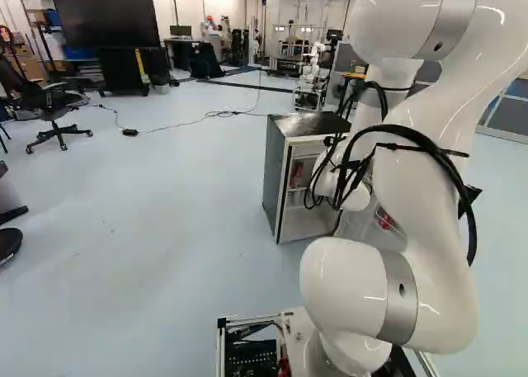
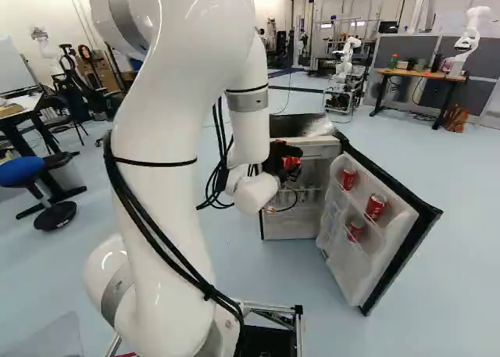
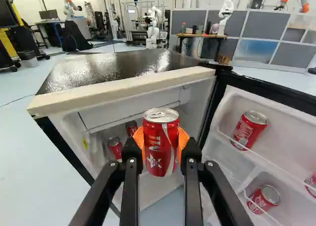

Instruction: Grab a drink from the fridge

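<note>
Seen from the floor: white arm (image 2: pixel 168 138) extended; black pincer (image 3: pixel 162 141) parted by one can's width, orange pads (image 3: pixel 183 139) pressed to both sides of a red can (image 3: pixel 160 154), upright at the fridge mouth. Door (image 3: pixel 294 124) swung wide, cans (image 3: pixel 249 129) in its racks; more inside the fridge (image 3: pixel 123 91). Step judged: withdrawal. Best drawn straight back, slowly, can level, squeeze steady, clearing racks and top edge before turning

1 door can (image 3: pixel 311 185) cut off, fridge (image 1: pixel 275 175) pt. behind arm (image 1: pixel 429 212)
</note>
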